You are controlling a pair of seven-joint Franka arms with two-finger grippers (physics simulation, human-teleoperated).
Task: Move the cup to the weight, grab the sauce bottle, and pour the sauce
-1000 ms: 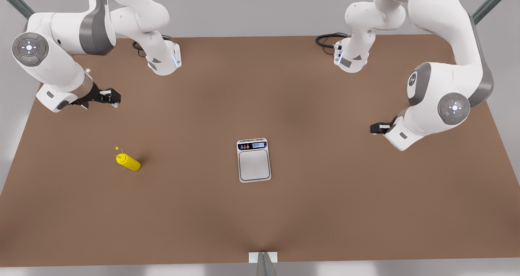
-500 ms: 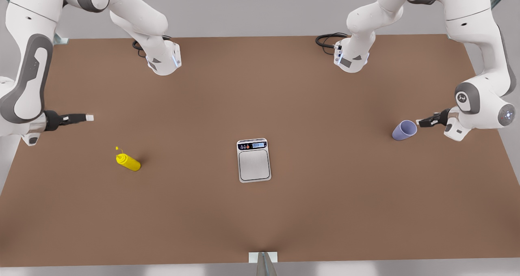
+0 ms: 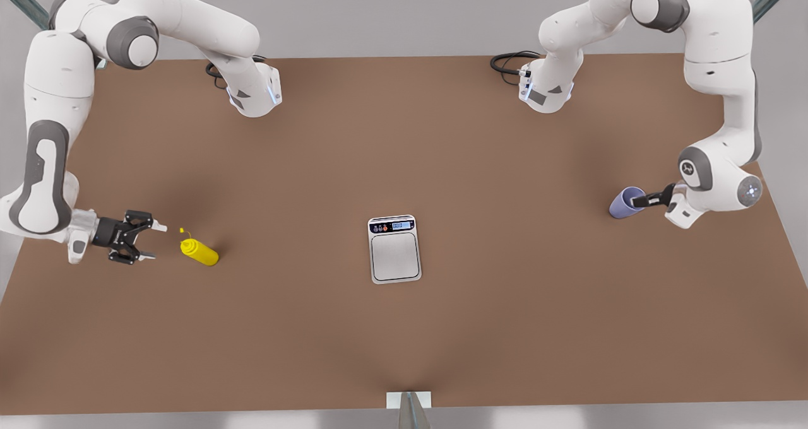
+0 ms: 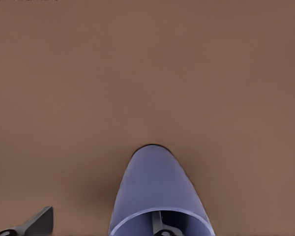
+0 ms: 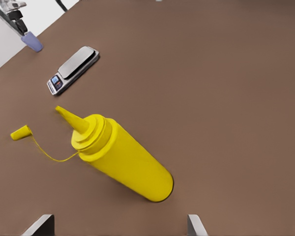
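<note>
The cup (image 3: pixel 627 202) is found near the table's (image 3: pixel 442 328) edge on the front view's right, apparently upright, with the left gripper (image 3: pixel 639 199) set at its rim: one finger (image 4: pixel 160 226) is seen inside the mouth and the other (image 4: pixel 34 225) outside, the jaws spread and not yet pinched on the wall. The weight (image 3: pixel 394 248) lies near the middle of the table, its plate bare. The sauce bottle (image 3: pixel 199 252) stands near the edge on the front view's left, its cap dangling on a tether, and the right gripper (image 3: pixel 146 241) is held just beside it, spread wide. The cup grasp is judged to be in hand; closing on the wall is called for next.
</note>
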